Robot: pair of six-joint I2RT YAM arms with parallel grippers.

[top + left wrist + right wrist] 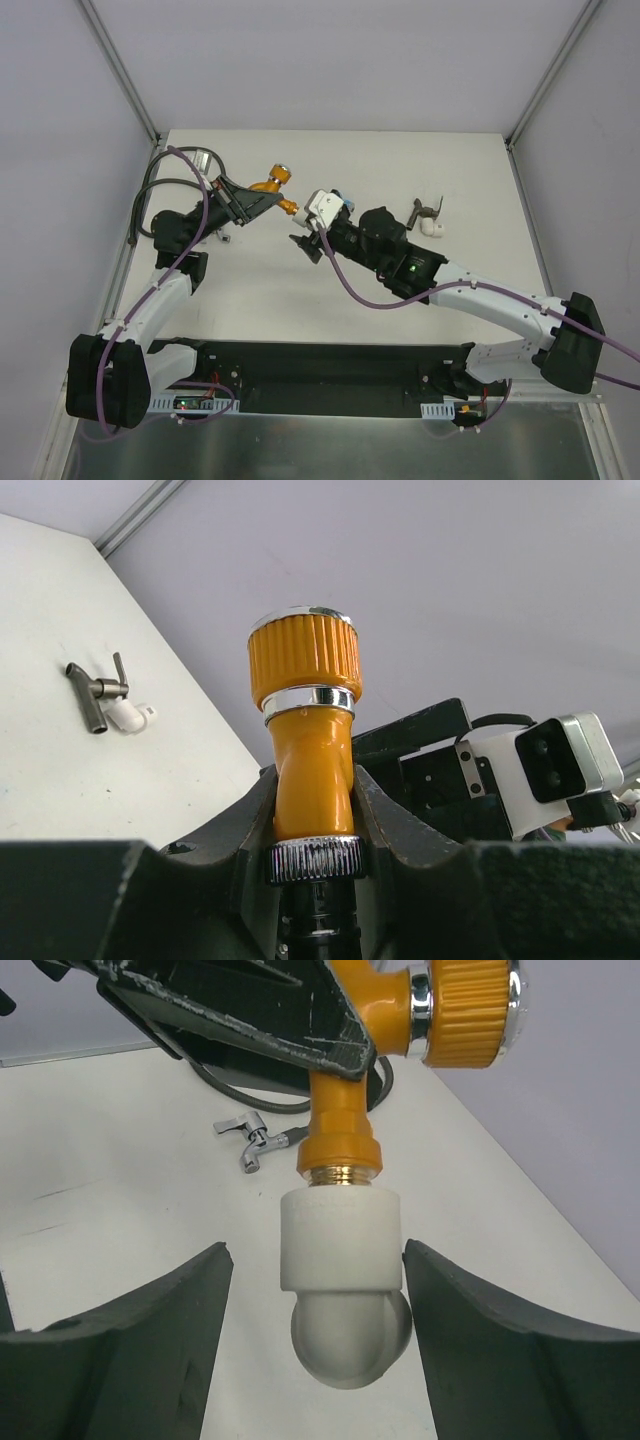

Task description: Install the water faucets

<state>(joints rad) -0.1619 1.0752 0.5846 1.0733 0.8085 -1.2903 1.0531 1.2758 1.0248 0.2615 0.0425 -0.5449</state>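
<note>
My left gripper (258, 193) is shut on the shiny orange faucet (272, 181) and holds it above the table. In the left wrist view both jaws press the faucet's orange neck (312, 770) just above a chrome knurled ring. In the right wrist view a white elbow fitting (340, 1250) sits on the orange faucet's (340, 1125) brass threaded end. My right gripper (320, 1295) is open around that fitting; the right jaw is close to it and the left jaw stands apart. A dark grey-brown faucet (424, 211) lies at the back right.
A white elbow fitting (434, 228) lies against the grey-brown faucet, and both show in the left wrist view (95, 692). A black hose (160, 190) curls at the back left, with a small silver tap (248, 1140) by its end. Grey walls enclose the table.
</note>
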